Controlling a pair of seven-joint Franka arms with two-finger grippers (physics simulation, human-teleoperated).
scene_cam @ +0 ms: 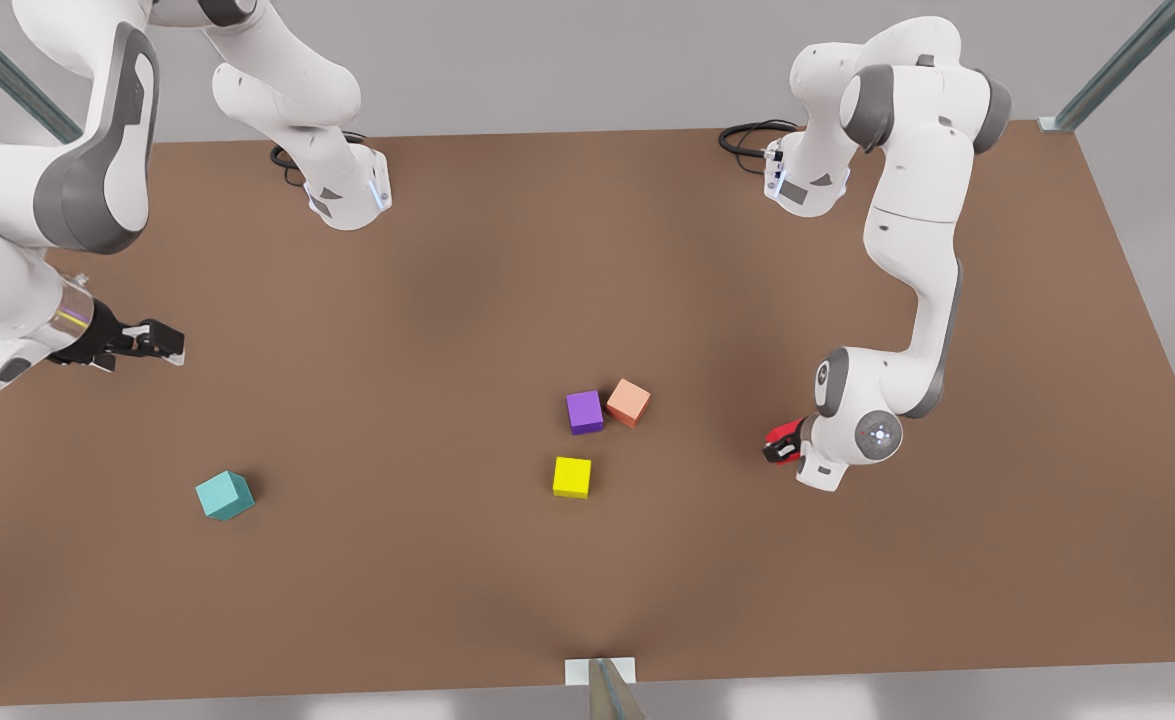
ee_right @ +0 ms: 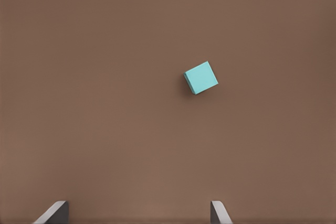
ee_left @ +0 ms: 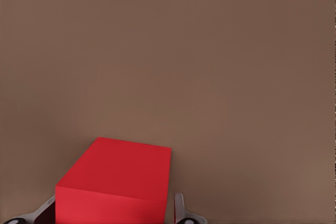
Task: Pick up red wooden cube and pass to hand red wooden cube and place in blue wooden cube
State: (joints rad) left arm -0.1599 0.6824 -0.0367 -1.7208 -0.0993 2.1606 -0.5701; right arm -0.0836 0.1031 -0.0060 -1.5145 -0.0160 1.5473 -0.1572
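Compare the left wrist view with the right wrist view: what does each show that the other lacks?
Left wrist view alone: the red wooden cube between the left tool's fingers, one on each side of it. Right wrist view alone: the blue wooden cube lying free on the table, ahead of the open right tool, whose fingertips stand wide apart with nothing between them. Both share the bare brown table.

My left gripper (scene_cam: 779,443) sits right of the three clustered cubes (scene_cam: 585,412), my right gripper (scene_cam: 162,340) far left, behind the lone cube (scene_cam: 224,495).
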